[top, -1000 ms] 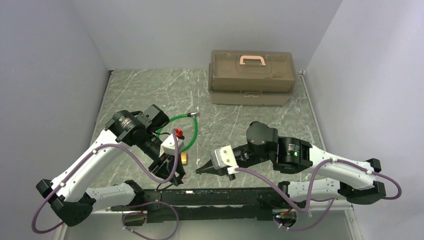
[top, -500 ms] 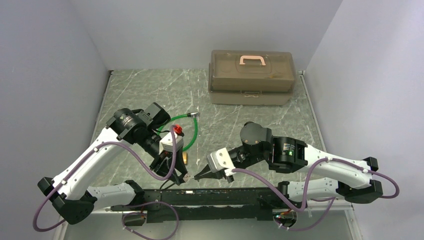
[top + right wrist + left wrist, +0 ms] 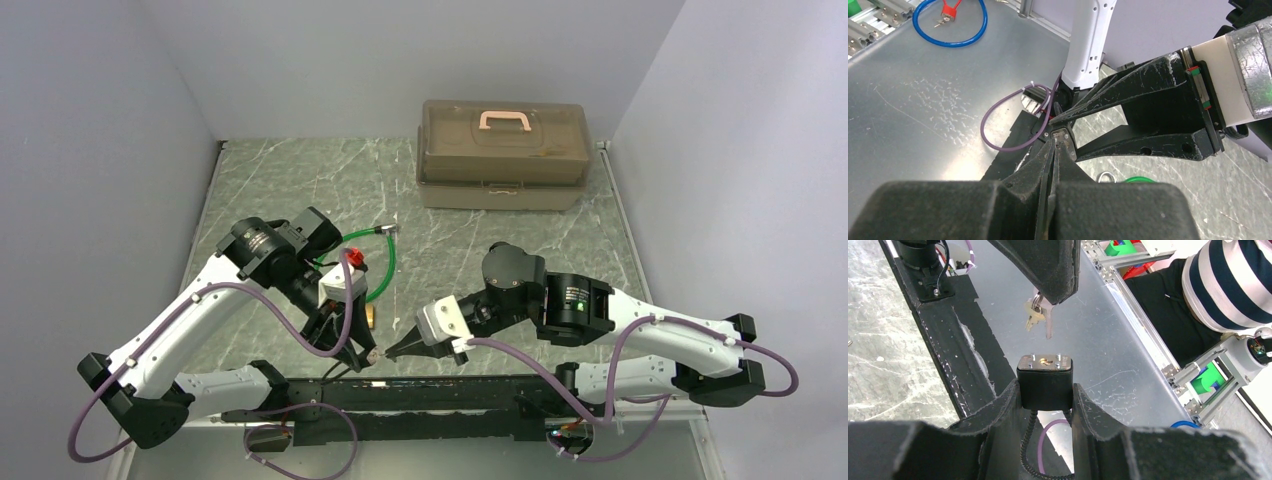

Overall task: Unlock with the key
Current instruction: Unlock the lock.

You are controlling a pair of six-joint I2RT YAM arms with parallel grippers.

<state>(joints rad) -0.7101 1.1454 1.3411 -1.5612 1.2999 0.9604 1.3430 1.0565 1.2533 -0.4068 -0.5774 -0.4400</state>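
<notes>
We clamp the padlock (image 3: 1044, 377) in our left gripper (image 3: 1045, 391) over the near edge of the table (image 3: 450, 260); our right gripper (image 3: 1056, 292) pinches the key (image 3: 1048, 324) just clear of the keyhole (image 3: 1044, 360).

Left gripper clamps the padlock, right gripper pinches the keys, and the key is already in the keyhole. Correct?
Not quite: in the left wrist view the key stops short of the keyhole. Left gripper clamps the padlock; right gripper pinches the keys.

Marbled table (image 3: 300, 180) bears a toolbox (image 3: 503, 160) — and green cable (image 3: 391, 262).
</notes>
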